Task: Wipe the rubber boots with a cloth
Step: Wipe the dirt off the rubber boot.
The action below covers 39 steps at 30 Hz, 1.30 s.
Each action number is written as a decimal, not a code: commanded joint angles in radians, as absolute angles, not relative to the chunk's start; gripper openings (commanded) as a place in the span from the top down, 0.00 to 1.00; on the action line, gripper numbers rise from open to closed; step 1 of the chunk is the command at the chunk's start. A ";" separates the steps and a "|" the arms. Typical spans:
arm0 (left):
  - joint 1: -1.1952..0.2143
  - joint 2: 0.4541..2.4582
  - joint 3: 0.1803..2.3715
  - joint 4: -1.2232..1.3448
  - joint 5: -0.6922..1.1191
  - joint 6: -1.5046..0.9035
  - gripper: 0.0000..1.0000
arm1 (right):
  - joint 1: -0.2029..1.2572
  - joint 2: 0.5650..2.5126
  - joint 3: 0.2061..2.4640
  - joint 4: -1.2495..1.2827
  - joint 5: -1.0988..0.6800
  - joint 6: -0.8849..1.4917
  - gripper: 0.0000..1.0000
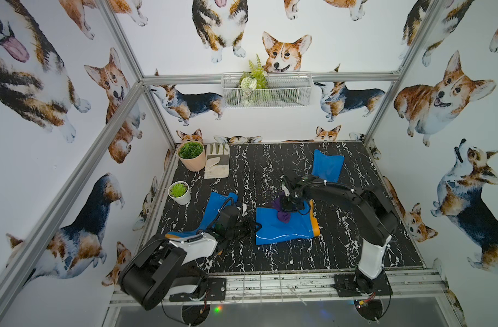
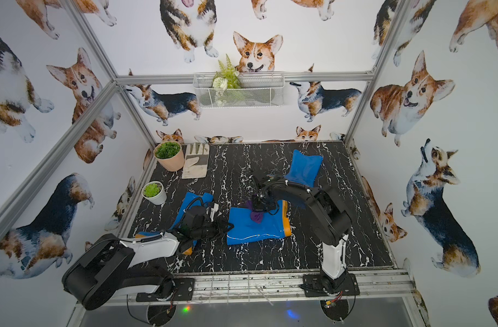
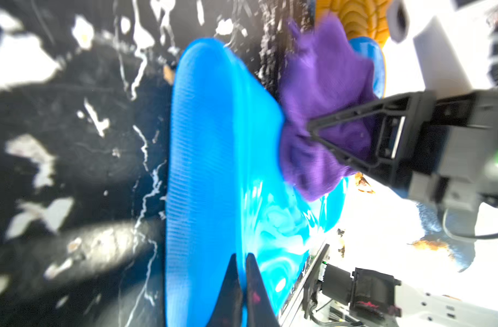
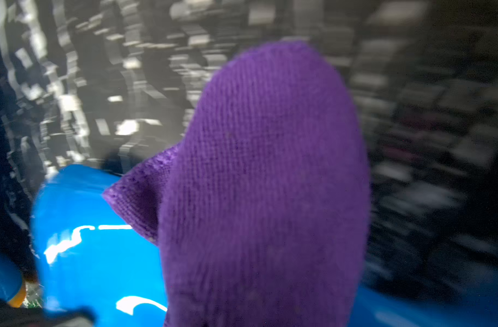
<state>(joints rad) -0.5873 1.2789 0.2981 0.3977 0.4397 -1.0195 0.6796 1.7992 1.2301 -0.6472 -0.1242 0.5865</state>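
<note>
A glossy blue rubber boot (image 1: 284,230) with an orange sole lies on its side mid-table. My left gripper (image 1: 254,226) is at its open top. In the left wrist view its fingers (image 3: 233,283) are shut on the shaft's rim, one over the ribbed lining and one over the glossy outside of the boot (image 3: 213,141). The right gripper (image 1: 287,209) points down over the boot's foot end, shut on the bunched purple cloth (image 1: 283,216). The cloth (image 4: 264,184) fills the right wrist view and hides those fingers. A second boot (image 1: 213,206) lies under the left arm. A third boot (image 1: 327,165) lies at the back right.
A beige pot of greenery (image 1: 191,155) and a beige-and-white work glove (image 1: 217,164) sit at the back left. A small white pot (image 1: 180,192) stands near the left edge. A wire basket (image 1: 266,90) with a fern hangs on the back wall. Aluminium frame posts bound the black marble table (image 1: 355,254).
</note>
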 commanded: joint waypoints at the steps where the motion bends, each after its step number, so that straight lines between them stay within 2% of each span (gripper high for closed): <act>1: -0.589 1.220 0.305 0.232 0.338 -0.965 1.00 | 0.644 1.682 1.165 -0.714 -0.054 0.550 1.00; 4: -0.598 1.183 0.311 0.198 0.297 -0.958 1.00 | 0.669 1.619 1.177 -0.723 -0.034 0.549 1.00; 6: -0.610 1.175 0.319 0.182 0.269 -0.956 1.00 | 0.737 1.648 1.254 -0.733 -0.003 0.544 1.00; 10: -0.636 1.187 0.347 0.170 0.242 -0.958 1.00 | 0.906 1.851 1.513 -0.759 -0.016 0.530 1.00; 13: -0.651 1.188 0.360 0.163 0.227 -0.967 1.00 | 0.971 2.018 1.693 -0.793 -0.080 0.528 1.00; 16: -0.657 1.161 0.352 0.139 0.196 -0.971 1.00 | 0.987 2.059 1.709 -0.836 -0.044 0.496 1.00; 19: -0.658 1.123 0.329 0.131 0.166 -0.984 1.00 | 0.923 1.982 1.553 -0.826 -0.014 0.491 1.00; 23: -0.658 1.100 0.319 0.126 0.141 -0.984 1.00 | 0.724 1.771 1.262 -0.778 -0.004 0.513 1.00; 26: -0.659 1.105 0.314 0.142 0.136 -0.994 1.00 | 0.597 1.640 1.186 -0.817 0.048 0.495 1.00; 28: -0.659 1.119 0.317 0.155 0.140 -0.994 1.00 | 0.581 1.583 1.194 -0.830 0.074 0.486 1.00; 30: -0.661 1.136 0.318 0.171 0.146 -0.996 1.00 | 0.610 1.556 1.216 -0.817 0.066 0.508 1.00; 33: -0.665 1.155 0.323 0.191 0.149 -1.004 1.00 | 0.744 1.602 1.275 -0.752 0.067 0.557 1.00; 39: -0.681 1.156 0.330 0.183 0.141 -1.019 1.00 | 0.973 1.953 1.569 -0.698 -0.091 0.591 1.00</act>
